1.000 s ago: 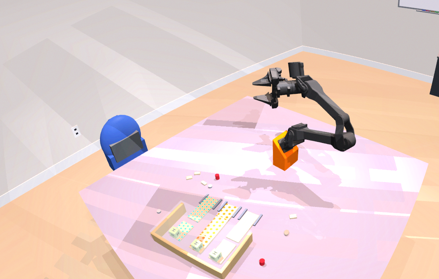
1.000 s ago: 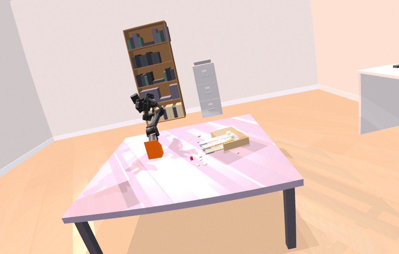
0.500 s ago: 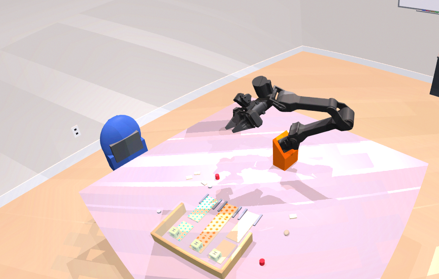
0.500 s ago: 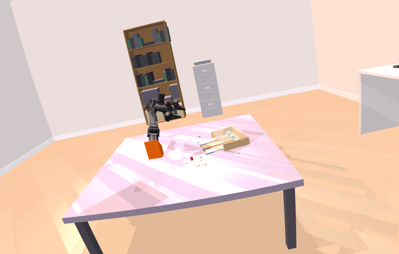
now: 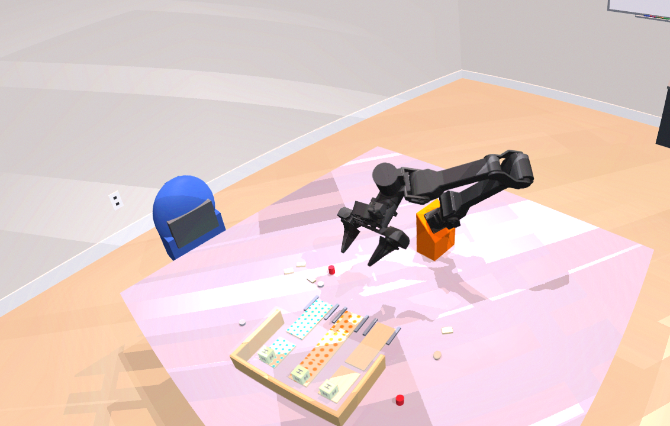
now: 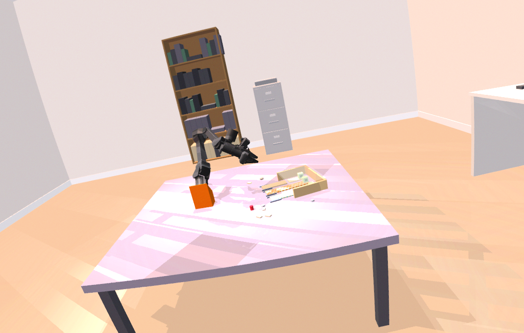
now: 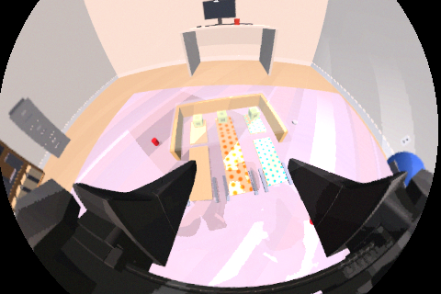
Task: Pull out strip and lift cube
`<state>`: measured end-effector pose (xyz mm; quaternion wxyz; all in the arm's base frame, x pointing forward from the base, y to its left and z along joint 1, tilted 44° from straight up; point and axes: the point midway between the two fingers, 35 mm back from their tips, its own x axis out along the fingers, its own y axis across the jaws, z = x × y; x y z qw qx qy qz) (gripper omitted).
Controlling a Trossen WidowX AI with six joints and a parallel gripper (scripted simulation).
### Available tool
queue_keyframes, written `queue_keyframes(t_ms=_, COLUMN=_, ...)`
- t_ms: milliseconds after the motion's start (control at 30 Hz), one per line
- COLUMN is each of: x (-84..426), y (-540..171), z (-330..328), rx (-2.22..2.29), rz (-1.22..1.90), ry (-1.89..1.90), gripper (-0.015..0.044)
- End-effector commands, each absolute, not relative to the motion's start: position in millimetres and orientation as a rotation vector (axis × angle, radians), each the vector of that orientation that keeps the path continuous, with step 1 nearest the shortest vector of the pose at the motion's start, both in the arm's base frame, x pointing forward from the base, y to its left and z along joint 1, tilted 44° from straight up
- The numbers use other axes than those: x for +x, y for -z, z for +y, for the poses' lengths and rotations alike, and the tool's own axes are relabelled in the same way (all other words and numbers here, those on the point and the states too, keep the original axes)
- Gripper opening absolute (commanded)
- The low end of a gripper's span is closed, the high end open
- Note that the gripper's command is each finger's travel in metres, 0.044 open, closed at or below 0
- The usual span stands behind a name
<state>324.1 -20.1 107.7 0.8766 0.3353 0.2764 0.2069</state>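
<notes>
My gripper (image 5: 356, 258) (image 6: 257, 159) (image 7: 243, 164) is open and empty, above the table and short of the strips' near ends. The middle strip (image 5: 319, 352) (image 7: 228, 140), orange-dotted, looks unbroken and carries a cube (image 5: 299, 374) (image 7: 222, 117) marked H at its far end. The cyan-dotted strip shows a gap between its near piece (image 5: 308, 320) (image 7: 270, 158) and far piece (image 5: 282, 347), which bears a cube (image 5: 266, 355) (image 7: 254, 113). The plain strip is also split into a near piece (image 5: 370, 347) (image 7: 200, 172) and a far piece (image 7: 198, 135) under a third cube (image 5: 328, 389) (image 7: 197, 120).
A wooden wall (image 5: 284, 389) (image 6: 311, 190) (image 7: 220, 102) surrounds the cubes on three sides, open towards the arm. Grey guide bars (image 5: 361, 323) flank the near ends. Red cylinders (image 5: 331, 270) (image 5: 399, 400) and small pale pieces (image 5: 447, 330) lie outside. The arm's orange base (image 5: 434, 243) (image 6: 202, 196) stands behind.
</notes>
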Motion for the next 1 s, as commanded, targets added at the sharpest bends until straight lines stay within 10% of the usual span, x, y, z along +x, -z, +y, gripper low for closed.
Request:
queue_keyframes(t_ms=0, x=325, y=-107, z=-17, rx=0.682, rz=0.574, ry=-0.443, gripper=0.04)
queue_keyframes(t_ms=367, x=325, y=-107, z=-17, rx=0.682, rz=0.574, ry=-0.443, gripper=0.04)
queue_keyframes(t_ms=867, x=376, y=-47, z=28, rx=0.44, rz=1.127, ry=-0.676, gripper=0.0006)
queue_keyframes(t_ms=967, x=376, y=-36, z=43, rx=0.374, rz=1.249, ry=-0.768, gripper=0.0)
